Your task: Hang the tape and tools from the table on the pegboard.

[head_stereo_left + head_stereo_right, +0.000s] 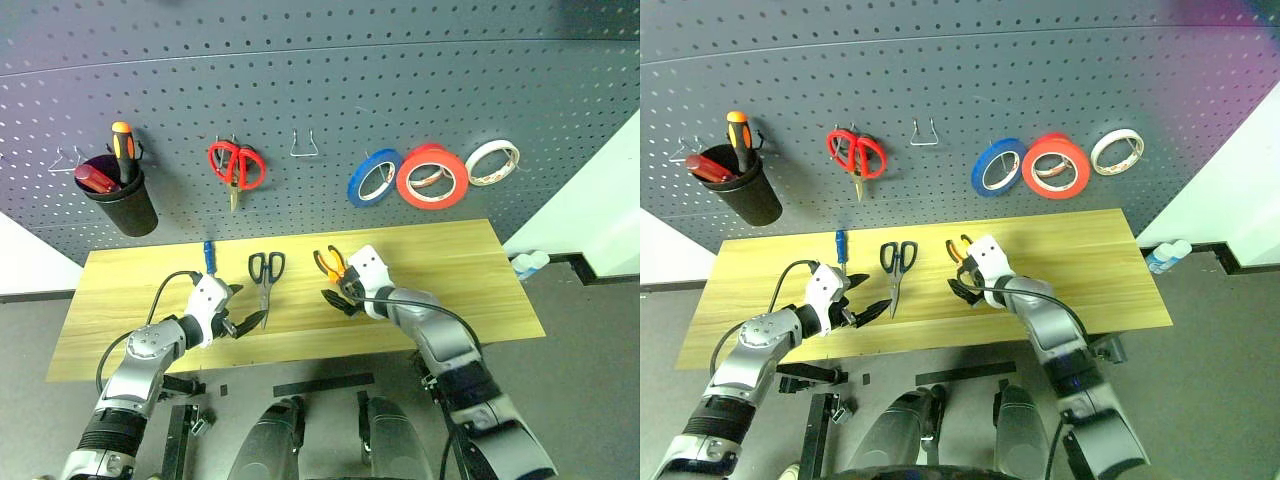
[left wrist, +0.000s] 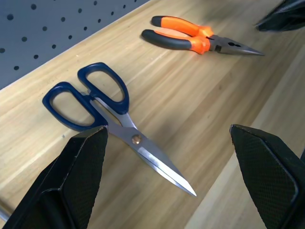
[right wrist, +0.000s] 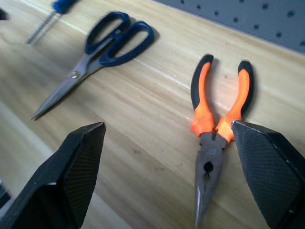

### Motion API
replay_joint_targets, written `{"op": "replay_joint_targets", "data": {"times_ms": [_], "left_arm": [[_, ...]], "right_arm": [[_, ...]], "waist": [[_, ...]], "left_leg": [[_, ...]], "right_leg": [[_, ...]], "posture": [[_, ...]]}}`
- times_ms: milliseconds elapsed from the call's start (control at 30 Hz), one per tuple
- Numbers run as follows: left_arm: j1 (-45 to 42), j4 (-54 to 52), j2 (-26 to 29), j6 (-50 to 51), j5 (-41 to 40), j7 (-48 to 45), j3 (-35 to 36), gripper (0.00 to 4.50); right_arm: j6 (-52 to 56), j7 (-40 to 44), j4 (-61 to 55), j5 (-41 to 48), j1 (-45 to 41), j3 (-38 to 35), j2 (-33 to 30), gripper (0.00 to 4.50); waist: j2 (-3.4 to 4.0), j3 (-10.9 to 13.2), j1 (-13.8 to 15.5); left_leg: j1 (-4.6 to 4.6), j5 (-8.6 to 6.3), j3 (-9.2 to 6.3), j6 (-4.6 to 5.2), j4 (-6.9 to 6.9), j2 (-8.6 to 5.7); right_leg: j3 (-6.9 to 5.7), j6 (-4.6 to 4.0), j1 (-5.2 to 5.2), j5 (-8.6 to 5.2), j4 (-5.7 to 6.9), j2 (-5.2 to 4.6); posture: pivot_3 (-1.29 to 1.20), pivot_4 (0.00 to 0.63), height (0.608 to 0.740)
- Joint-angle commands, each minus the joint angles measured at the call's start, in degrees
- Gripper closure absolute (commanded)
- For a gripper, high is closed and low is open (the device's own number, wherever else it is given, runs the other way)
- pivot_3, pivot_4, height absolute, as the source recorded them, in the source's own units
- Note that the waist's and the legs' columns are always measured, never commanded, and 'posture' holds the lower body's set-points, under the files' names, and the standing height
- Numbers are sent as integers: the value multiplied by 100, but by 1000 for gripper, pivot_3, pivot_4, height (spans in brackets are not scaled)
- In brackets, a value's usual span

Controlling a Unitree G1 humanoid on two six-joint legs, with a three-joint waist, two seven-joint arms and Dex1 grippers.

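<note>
The right pincer point(image 1: 338, 297) hangs low over the desk point(image 1: 460, 260), its two black fingers spread wide and pinching nothing. Between them in the right wrist view lie the orange-handled pliers point(image 3: 217, 125), flat on the wood with the nose toward the camera and the handles splayed toward the pegboard point(image 1: 320, 80); the right-hand finger point(image 3: 271, 167) cuts off a little of one jaw shoulder. From the head views the pincer covers most of the pliers, so only the orange handles show.

The left pincer point(image 1: 243, 322) is also spread and empty, near the desk's front edge. Just past its fingertips lie the dark blue scissors point(image 2: 102, 117), blades shut, tips pointing to the front edge, handles toward the board. One finger point(image 2: 81, 176) hides a bit of the blade near the tip.

To the left of the scissors lies the blue-handled screwdriver point(image 1: 209, 254), handle toward the board; its thin shaft is hard to make out against the wood.

The red tape point(image 1: 432, 176) already hangs on the pegboard, between a blue roll point(image 1: 374, 177) and a pale, red-rimmed roll point(image 1: 493, 162); their hooks are hidden behind them. Farther left hang an empty wire hook point(image 1: 305, 145), red-handled scissors point(image 1: 236, 167), and a black cup point(image 1: 122, 198) holding an orange and a red screwdriver, their shafts hidden inside.
</note>
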Motion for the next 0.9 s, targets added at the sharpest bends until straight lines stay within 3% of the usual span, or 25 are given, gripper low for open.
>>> {"op": "replay_joint_targets", "data": {"times_ms": [33, 400, 900], "left_arm": [[67, -259, 107, 39, -43, -73, 111, 211], [191, -553, 150, 62, -142, -279, 140, 211], [343, -817, 104, 199, -245, -288, 142, 211]], "right_arm": [[-221, -265, 641, -70, -362, -90, 217, 128], [-1025, -700, 2913, 23, -1508, -663, 675, 128], [-1541, -1311, 4686, -292, -2386, -790, 923, 128]], "waist": [[0, 2, -16], [3, 74, -38], [-4, 118, -166]], "left_leg": [[0, 0, 0, 0, -2, 0], [-2, 0, 3, 0, -26, 0], [-5, 5, 18, -8, -77, 1]], "right_leg": [[0, 0, -1, 0, -1, 0], [2, -2, -15, 1, -3, -1], [19, -2, -48, 1, -11, -3]], "posture": [[-66, 288, 740], [-55, 301, 740], [-47, 304, 740]]}}
